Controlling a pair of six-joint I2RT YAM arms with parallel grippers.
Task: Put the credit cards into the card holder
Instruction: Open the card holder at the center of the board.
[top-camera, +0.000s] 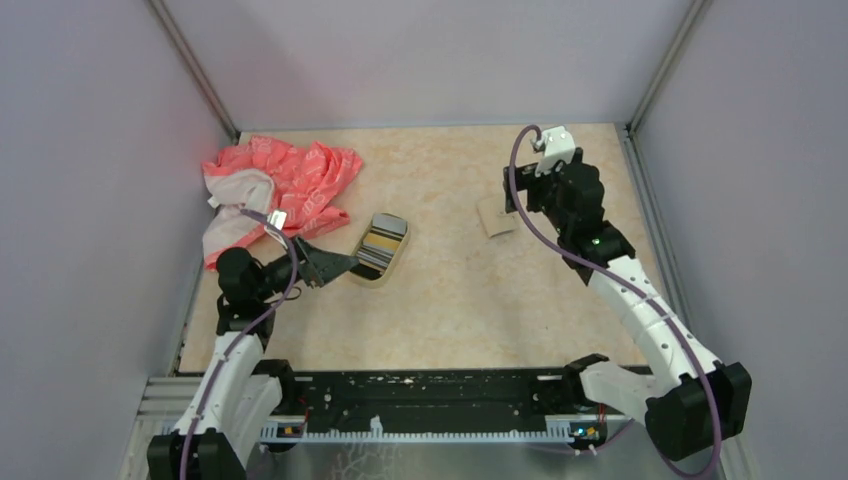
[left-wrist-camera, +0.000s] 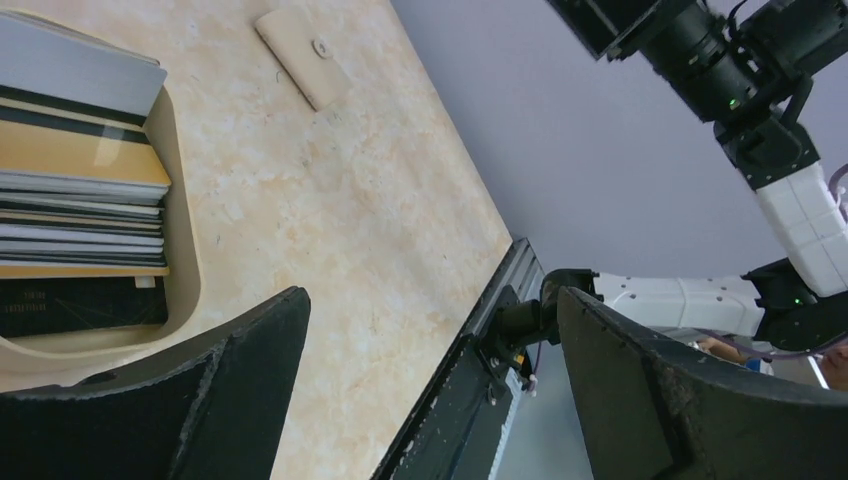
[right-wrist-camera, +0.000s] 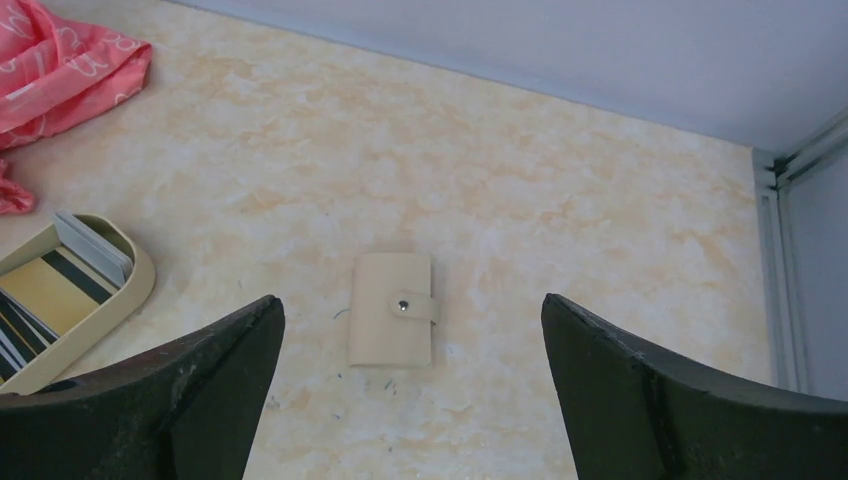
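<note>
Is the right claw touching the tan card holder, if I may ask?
Apart: right wrist view shows bare table between the tan card holder and the open right claw.

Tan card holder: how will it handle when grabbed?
The card holder lies flat and thin on the table, so it probably slides if pushed rather than tips. Its snap strap looks fastened, so it likely lifts as one piece. Cover looks soft; it may flex in a pinch.

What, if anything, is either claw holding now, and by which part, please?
Nothing: the left claw stands open beside the tin of credit cards, the right claw open, pointed at the tan snap card holder.
</note>
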